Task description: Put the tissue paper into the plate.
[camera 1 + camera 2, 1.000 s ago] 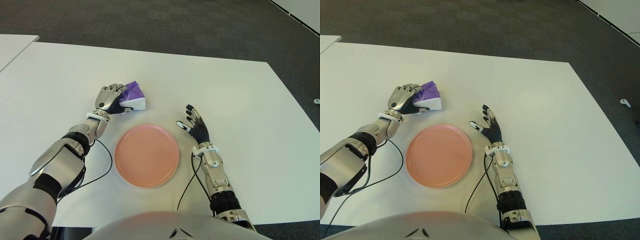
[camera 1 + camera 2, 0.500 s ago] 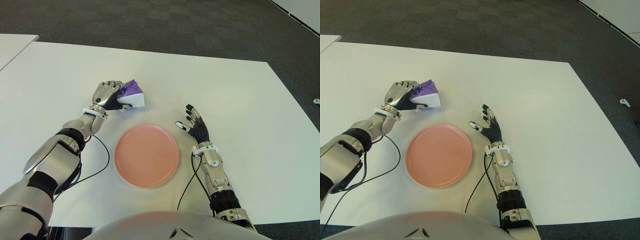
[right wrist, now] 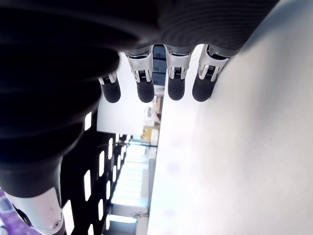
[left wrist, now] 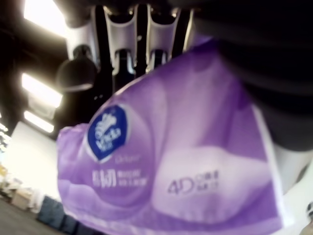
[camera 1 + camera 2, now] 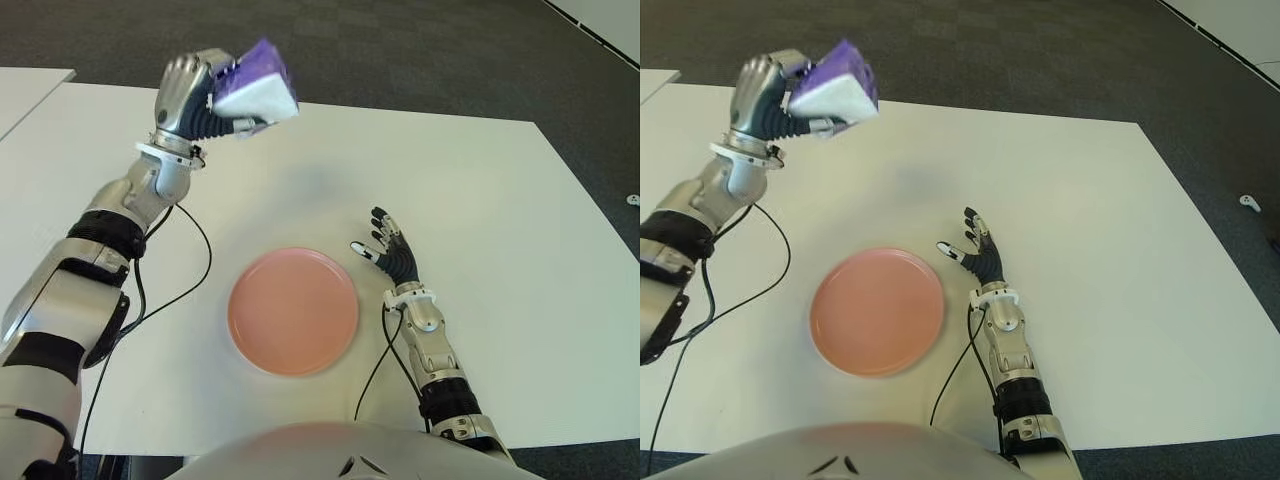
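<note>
The left hand (image 5: pixel 190 92) is gripping the tissue pack (image 5: pixel 256 88) in the air above the far left part of the table (image 5: pixel 480 190), the pack sticking out to the right of its curled fingers (image 4: pixel 122 44). The plate (image 5: pixel 293 311) is lying on the table well below and nearer than those fingers. The right hand (image 5: pixel 393 256) is showing just right of the plate, its fingers (image 3: pixel 145 88) spread and pointing away.

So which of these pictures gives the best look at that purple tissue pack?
The left wrist view: the tissue pack fills the picture, with its logo and print showing. Both eye views show it smaller, gripped in the left hand and raised above the table, away from the pink plate. The right wrist view barely shows it, if at all.
</note>
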You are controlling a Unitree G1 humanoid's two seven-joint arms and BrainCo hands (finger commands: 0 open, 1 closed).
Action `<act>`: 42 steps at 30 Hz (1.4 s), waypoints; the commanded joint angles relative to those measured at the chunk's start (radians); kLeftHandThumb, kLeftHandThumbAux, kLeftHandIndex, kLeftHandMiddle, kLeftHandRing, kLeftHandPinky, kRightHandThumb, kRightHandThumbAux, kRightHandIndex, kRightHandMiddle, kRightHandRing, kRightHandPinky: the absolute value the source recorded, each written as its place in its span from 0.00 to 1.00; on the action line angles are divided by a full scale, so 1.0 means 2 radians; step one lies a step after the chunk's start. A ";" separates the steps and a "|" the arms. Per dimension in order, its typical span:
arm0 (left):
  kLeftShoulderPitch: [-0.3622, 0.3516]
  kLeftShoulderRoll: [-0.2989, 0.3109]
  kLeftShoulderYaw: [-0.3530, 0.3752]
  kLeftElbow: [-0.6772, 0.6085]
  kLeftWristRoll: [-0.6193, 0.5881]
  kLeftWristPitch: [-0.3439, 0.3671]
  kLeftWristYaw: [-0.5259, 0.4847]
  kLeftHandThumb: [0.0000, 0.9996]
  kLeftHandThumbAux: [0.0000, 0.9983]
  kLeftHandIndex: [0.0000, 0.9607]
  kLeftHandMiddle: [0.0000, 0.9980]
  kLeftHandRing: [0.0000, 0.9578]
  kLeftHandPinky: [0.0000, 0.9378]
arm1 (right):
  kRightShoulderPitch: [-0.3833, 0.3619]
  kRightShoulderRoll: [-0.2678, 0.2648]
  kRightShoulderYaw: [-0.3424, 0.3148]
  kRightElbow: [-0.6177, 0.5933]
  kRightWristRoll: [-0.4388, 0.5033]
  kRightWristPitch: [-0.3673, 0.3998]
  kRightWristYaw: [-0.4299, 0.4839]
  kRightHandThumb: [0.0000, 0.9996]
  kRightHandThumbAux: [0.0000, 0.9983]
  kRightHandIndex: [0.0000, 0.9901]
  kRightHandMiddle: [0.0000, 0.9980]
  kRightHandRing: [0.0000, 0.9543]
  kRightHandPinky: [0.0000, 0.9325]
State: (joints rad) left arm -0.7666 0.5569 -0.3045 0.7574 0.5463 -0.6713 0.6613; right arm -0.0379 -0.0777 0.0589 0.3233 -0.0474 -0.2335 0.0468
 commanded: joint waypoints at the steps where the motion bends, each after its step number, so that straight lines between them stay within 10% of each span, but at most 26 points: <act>1: 0.061 0.004 0.028 -0.097 -0.014 0.004 -0.038 0.75 0.70 0.46 0.86 0.89 0.89 | 0.026 0.003 0.008 0.033 -0.004 0.039 0.011 0.00 0.71 0.00 0.00 0.00 0.00; 14: 0.171 0.001 0.083 -0.300 -0.031 0.013 -0.144 0.75 0.70 0.46 0.86 0.90 0.91 | 0.025 0.006 0.009 0.033 -0.002 0.043 0.008 0.00 0.71 0.00 0.00 0.00 0.00; 33: 0.259 0.030 0.035 -0.391 -0.214 0.000 -0.440 0.75 0.70 0.46 0.86 0.90 0.88 | 0.020 0.010 0.010 0.045 -0.003 0.037 0.004 0.00 0.73 0.00 0.00 0.00 0.00; 42: 0.270 0.062 0.017 -0.362 -0.096 -0.020 -0.493 0.75 0.70 0.46 0.84 0.88 0.84 | 0.022 0.011 0.010 0.044 -0.004 0.036 0.004 0.00 0.72 0.00 0.00 0.00 0.00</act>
State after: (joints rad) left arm -0.2466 0.6646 -0.2600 0.0084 0.3023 -0.7024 -0.3011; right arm -0.0462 -0.0691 0.0590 0.3415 -0.0472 -0.2343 0.0374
